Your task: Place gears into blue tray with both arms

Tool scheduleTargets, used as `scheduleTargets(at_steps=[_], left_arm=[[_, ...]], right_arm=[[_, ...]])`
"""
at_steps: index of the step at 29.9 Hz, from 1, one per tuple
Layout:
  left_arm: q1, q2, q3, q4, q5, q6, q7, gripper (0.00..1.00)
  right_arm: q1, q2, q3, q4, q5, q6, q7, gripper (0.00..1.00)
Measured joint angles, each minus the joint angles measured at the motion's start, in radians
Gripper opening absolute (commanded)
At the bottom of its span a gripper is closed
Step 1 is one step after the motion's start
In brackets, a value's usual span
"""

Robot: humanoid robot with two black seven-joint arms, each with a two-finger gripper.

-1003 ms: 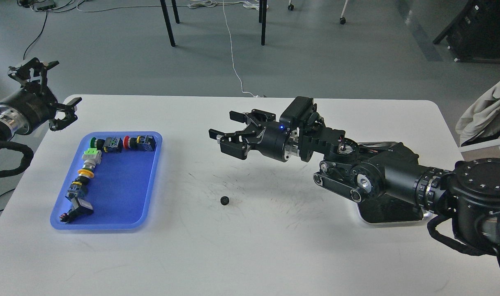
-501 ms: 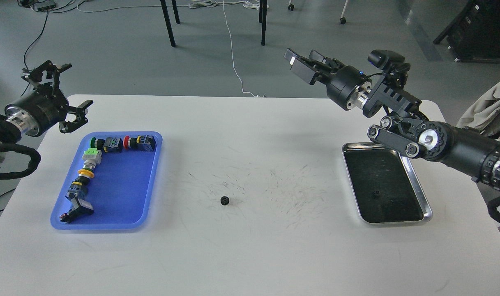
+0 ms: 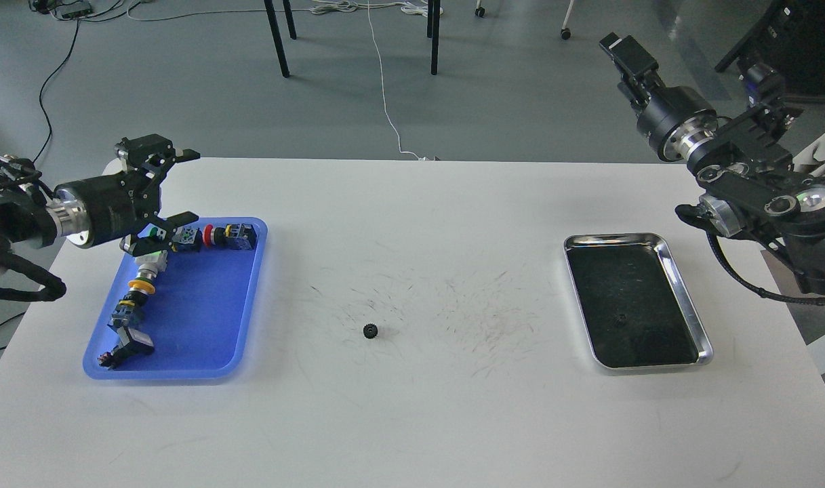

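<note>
Your left claw (image 3: 171,193) hangs released over the blue tray's (image 3: 202,325) far corner; the right claw (image 3: 622,51), raised, I cannot tell. One gear (image 3: 370,331) lies mid-surface. Descend squarely over it, pinch across its teeth.

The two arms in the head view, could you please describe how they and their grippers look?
Both arms are black with silver metal joint rings and looped black cables. The left gripper has two thin, claw-like black fingers. The right gripper is blocky and black, showing a pale patch at its tip.
</note>
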Motion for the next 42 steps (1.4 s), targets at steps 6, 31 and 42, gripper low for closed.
scheduleTargets(at_steps=[6, 31, 42], left_arm=[[0.005, 0.03, -0.022, -0.044, -0.046, 0.0, 0.097, 0.99], [0.022, -0.007, -0.022, -0.368, 0.746, 0.189, -0.155, 0.99], [0.088, 0.0, 0.05, -0.543, 0.762, 0.173, -0.13, 0.98]], right_arm=[[-0.024, 0.011, -0.004, 0.003, 0.059, 0.002, -0.034, 0.96], [-0.066, 0.032, -0.001, -0.009, 0.05, -0.006, -0.027, 0.96], [-0.111, 0.033, 0.101, -0.016, 0.06, -0.008, -0.035, 0.96]])
